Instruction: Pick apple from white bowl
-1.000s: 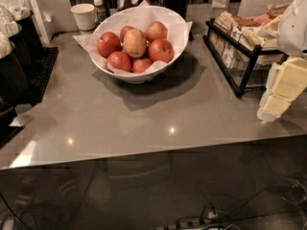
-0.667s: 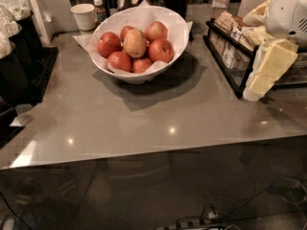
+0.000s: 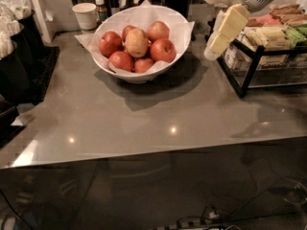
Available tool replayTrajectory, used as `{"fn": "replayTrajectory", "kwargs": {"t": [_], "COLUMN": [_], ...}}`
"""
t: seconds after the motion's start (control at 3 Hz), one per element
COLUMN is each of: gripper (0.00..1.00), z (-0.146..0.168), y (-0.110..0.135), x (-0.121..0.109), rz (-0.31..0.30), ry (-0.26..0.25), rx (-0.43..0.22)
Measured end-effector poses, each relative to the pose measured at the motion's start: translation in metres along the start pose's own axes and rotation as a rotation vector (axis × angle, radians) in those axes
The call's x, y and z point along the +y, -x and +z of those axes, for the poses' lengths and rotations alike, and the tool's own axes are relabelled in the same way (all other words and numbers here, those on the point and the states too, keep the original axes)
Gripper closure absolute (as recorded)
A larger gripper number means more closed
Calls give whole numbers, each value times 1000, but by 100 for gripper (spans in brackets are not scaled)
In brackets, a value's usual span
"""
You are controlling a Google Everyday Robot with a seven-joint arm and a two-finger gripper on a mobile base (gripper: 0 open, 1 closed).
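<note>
Gripper (image 3: 221,32) in the air, right of white bowl (image 3: 130,74).
Apples (image 3: 136,42) piled in bowl; gripper near the rack (image 3: 249,68) edge, open.

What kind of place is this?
Likely an office snack counter: a white bowl of apples, a black rack of packaged snacks, a paper cup. The gripper hangs at upper right, between bowl and rack.

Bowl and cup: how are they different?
The bowl is big and wide; the cup is small and narrow. The bowl holds apples; the cup shows none. The cup stands behind the bowl, to the left. Both are white and round. The hand hovers right of the bowl.
</note>
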State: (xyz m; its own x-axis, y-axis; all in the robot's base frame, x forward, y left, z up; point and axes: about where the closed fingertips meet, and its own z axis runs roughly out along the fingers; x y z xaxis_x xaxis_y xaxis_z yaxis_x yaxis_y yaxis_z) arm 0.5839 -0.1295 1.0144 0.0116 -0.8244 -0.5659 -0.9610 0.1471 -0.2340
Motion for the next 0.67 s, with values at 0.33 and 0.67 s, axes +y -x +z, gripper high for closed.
{"fn": "replayTrajectory", "kwargs": {"t": [0.33,0.67], "gripper": [0,0], "z": [-10,-3], "y": [9,10], "x": [-12,-16], "rz": [-15,-16], "ry": [-40,-53], "rx": [-25,-45]}}
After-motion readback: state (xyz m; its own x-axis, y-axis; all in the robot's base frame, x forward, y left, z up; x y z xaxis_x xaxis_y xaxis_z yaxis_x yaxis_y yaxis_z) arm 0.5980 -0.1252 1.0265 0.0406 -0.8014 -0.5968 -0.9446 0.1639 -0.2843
